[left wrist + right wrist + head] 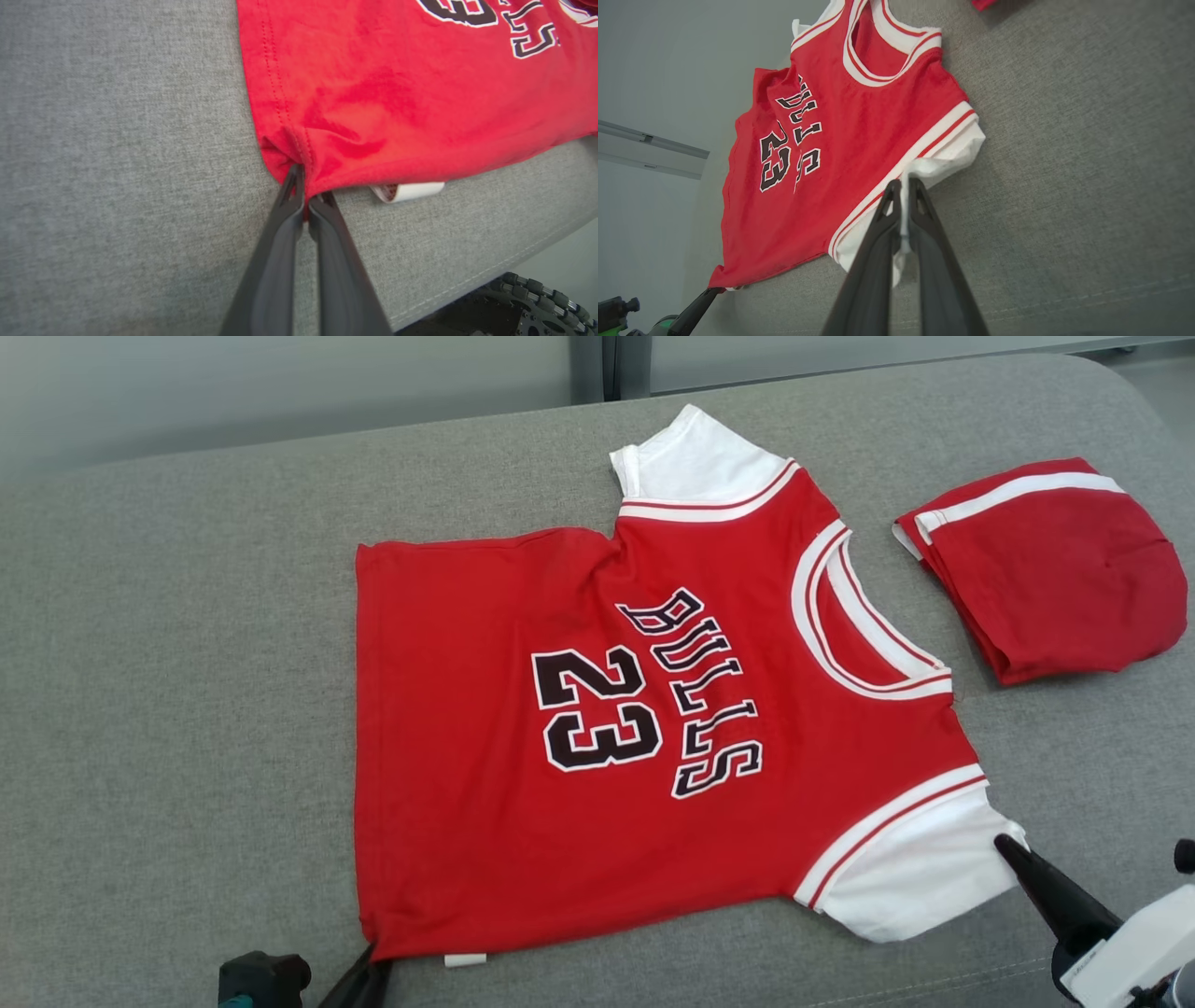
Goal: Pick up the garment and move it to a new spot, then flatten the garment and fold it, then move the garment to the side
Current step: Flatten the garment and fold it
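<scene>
The garment (597, 775) is a red jersey with white sleeves, black "BULLS" and "23", lying spread flat on the grey cushion, neck toward the right. My left gripper (369, 954) is shut on its near hem corner; the left wrist view shows the dark fingers (292, 205) pinching the red hem of the garment (397, 107). My right gripper (1006, 847) is shut on the edge of the near white sleeve. In the right wrist view white cloth runs between the closed gripper (904, 186), with the garment (859, 140) stretching away from it.
A folded red piece with a white stripe (1046, 569) lies on the cushion to the right of the jersey. The grey cushion (168, 709) has its front edge (490, 275) close to the hem. A white label (411, 191) peeks from under the hem.
</scene>
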